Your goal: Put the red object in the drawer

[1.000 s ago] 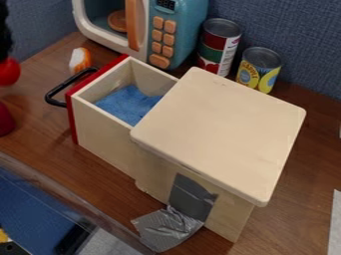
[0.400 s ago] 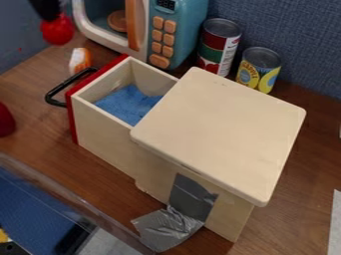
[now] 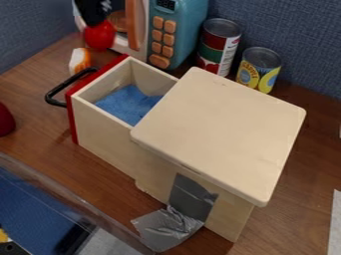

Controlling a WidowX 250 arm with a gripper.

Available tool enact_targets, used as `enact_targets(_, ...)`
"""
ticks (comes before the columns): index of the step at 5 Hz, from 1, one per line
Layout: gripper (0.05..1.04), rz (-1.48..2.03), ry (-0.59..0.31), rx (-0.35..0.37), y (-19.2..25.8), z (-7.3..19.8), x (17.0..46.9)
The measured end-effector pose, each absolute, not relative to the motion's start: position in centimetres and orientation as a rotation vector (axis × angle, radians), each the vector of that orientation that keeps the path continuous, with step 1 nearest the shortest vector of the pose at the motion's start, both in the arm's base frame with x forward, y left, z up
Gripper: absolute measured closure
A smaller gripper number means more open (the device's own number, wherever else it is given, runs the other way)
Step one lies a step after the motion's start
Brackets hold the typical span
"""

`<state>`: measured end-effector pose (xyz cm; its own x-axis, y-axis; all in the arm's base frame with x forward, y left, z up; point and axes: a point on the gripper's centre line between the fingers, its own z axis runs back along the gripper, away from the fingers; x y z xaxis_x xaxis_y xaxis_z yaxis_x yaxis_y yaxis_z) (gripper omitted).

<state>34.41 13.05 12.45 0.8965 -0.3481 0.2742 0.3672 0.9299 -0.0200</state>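
- Set on a brown wood-grain tabletop (image 3: 33, 142), backed by a blue fabric partition (image 3: 293, 25).
- Gripping a round, glossy red object (image 3: 99, 37) in the black two-finger gripper (image 3: 95, 19), before a teal-and-white toy microwave (image 3: 188, 30).
- Carry high enough to clear the red front of the open, pale wooden drawer (image 3: 103, 133).
- Centre over the blue soft-looking lining (image 3: 128, 103).
- Lower well inside, then release gently to limit rolling.

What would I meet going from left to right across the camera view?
Dark red thing at the left edge → round red object → orange buttons → tall can → yellow can → pale strip at the right edge.
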Motion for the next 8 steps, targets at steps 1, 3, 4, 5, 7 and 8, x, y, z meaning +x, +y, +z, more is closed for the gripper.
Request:
enact_targets(1, 1.035, -0.425, -0.271, -0.061, 11.1, 12.8, 33.8)
enact_targets(3, 1.035, -0.527, -0.303, -0.066, 7.1, 15.7, 32.2)
enact_targets(4, 1.035, -0.546, -0.322, -0.057, 6.3, 16.9, 31.5)
enact_targets(5, 1.035, -0.565, -0.299, -0.075, 5.7, 16.2, 30.9)
enact_targets(7, 1.035, -0.58, -0.228, -0.113, 5.4, 12.3, 29.7)
enact_targets(8, 1.033, -0.584, -0.222, -0.126, 5.3, 11.7, 29.5)
